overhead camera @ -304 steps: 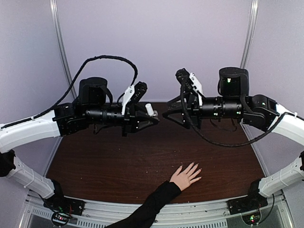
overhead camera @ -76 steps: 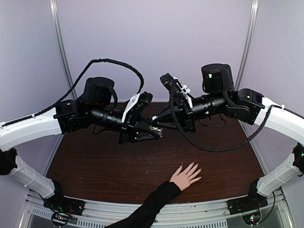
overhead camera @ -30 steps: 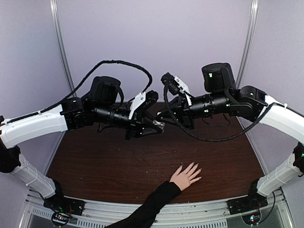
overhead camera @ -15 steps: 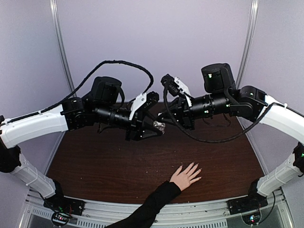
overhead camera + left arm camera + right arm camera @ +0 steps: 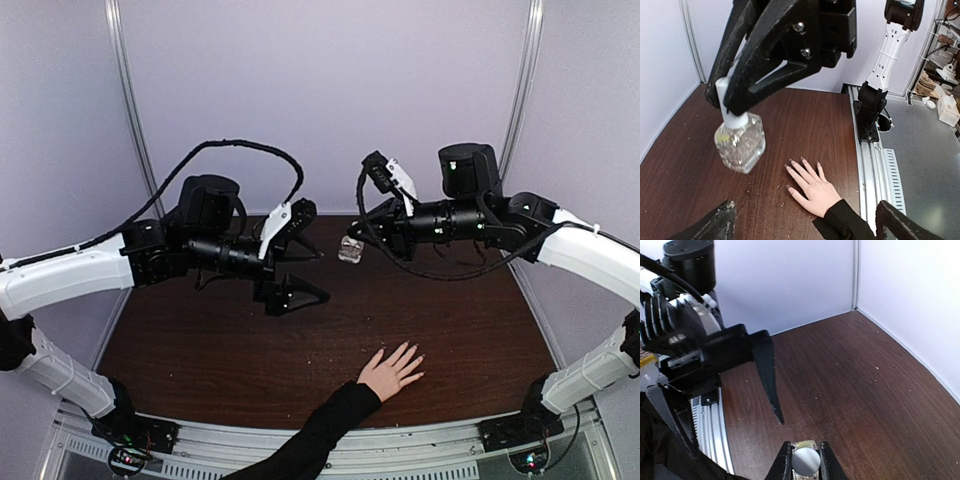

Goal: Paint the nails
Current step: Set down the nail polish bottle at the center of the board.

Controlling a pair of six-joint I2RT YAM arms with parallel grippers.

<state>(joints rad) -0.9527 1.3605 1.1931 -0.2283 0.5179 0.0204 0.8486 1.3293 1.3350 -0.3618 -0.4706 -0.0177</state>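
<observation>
A light-skinned hand [image 5: 390, 372] in a black sleeve lies flat on the brown table near the front edge, fingers spread. Its nails [image 5: 789, 166] are long and dark. Above the table's middle hangs a small clear glass bottle [image 5: 351, 249], and my right gripper [image 5: 364, 243] is shut on its white cap [image 5: 805, 461]. The left wrist view shows the bottle [image 5: 740, 142] hanging from those black fingers [image 5: 755, 75], left of the hand [image 5: 815, 187]. My left gripper [image 5: 305, 262] stands open, left of the bottle and apart from it, with nothing between its fingers.
The dark wooden table [image 5: 200, 350] is boxed in by pale walls at the back and sides. A metal rail [image 5: 875, 165] runs along its near edge, where the right arm's base [image 5: 872, 100] is bolted. Both left fingers point into the right wrist view.
My left gripper has opened, let go of the bottle and drawn back to the left. The right gripper now holds the bottle by its cap and has shifted a little to the right.
</observation>
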